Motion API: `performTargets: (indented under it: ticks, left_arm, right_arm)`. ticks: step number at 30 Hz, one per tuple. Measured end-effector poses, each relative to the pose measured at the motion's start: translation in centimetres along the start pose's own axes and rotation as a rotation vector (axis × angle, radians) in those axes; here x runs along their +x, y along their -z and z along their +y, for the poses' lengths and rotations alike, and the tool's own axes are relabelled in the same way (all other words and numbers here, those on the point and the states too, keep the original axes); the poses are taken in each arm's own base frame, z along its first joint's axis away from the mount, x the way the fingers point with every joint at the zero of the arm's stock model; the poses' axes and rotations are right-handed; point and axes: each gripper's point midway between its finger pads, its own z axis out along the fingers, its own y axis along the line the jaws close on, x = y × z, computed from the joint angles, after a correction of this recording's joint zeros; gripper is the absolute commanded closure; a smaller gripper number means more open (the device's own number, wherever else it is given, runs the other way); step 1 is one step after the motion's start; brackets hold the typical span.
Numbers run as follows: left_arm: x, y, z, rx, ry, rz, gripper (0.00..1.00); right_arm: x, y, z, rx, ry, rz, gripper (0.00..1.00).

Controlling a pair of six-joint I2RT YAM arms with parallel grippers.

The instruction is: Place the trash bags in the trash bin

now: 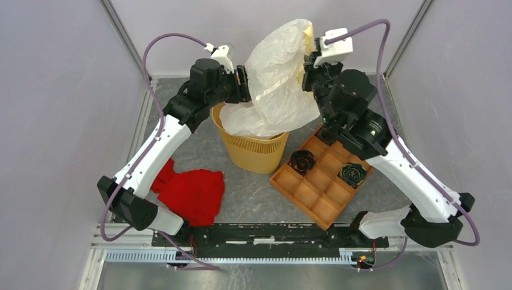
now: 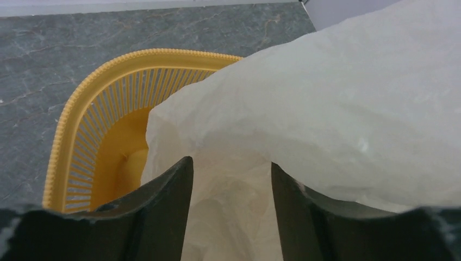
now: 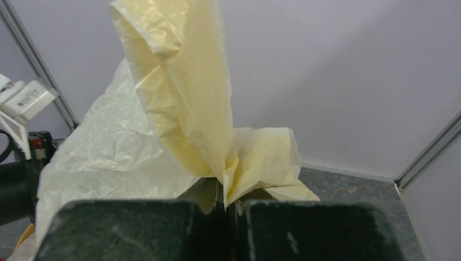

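The bag (image 1: 278,78) is hanging at the bin's (image 1: 253,151) twelve o'clock, its lower end drooping inside the rim. The right fingers (image 3: 315,228) are clenching a bunched edge at the bag's two o'clock. The left fingers (image 2: 168,206) are standing apart around loose film at nine o'clock, not pinching it. That film risks slipping away, and a tug risks tipping the light bin toward the tray (image 1: 320,181) at four o'clock.
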Motion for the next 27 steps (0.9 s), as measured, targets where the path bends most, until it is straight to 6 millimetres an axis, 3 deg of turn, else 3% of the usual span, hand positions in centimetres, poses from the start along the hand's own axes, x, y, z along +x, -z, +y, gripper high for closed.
performTargets:
  ticks: [2, 5, 11, 13, 16, 18, 21, 25, 27]
  left_arm:
    - [-0.1, 0.4, 0.0, -0.011, 0.005, 0.006, 0.22]
    - [-1.0, 2.4, 0.1, -0.036, -0.001, -0.024, 0.17]
    - [-4.3, 10.3, -0.4, -0.055, -0.078, -0.166, 0.0]
    - [-5.2, 13.7, -1.1, -0.03, -0.104, -0.231, 0.0]
    - [-5.5, 17.0, -2.7, 0.057, -0.143, -0.272, 0.01]
    - [-5.3, 18.1, -4.5, 0.158, -0.166, -0.272, 0.13]
    - [-3.8, 16.6, -6.1, 0.266, -0.182, -0.192, 0.26]
    - [-1.3, 10.9, -6.6, 0.331, -0.122, -0.04, 0.34]
    - [0.5, 6.8, -6.4, 0.349, -0.063, 0.041, 0.35]
  right_arm:
    - [0.3, -1.0, 0.6, 0.011, 0.021, 0.017, 1.0]
    - [1.9, -1.9, 1.0, 0.027, 0.076, 0.059, 1.0]
    - [3.0, -2.2, 0.4, 0.064, 0.159, 0.099, 0.99]
    - [2.5, -2.1, 0.2, 0.068, 0.165, 0.092, 1.0]
    - [2.1, -2.1, 0.0, 0.075, 0.173, 0.086, 1.0]
    - [2.0, -2.0, -0.2, 0.084, 0.181, 0.087, 0.99]
    - [1.9, -2.0, -0.4, 0.087, 0.187, 0.09, 0.99]
    - [1.6, -1.9, -0.3, 0.08, 0.174, 0.087, 1.0]
    - [1.6, -1.9, -0.1, 0.067, 0.165, 0.086, 1.0]
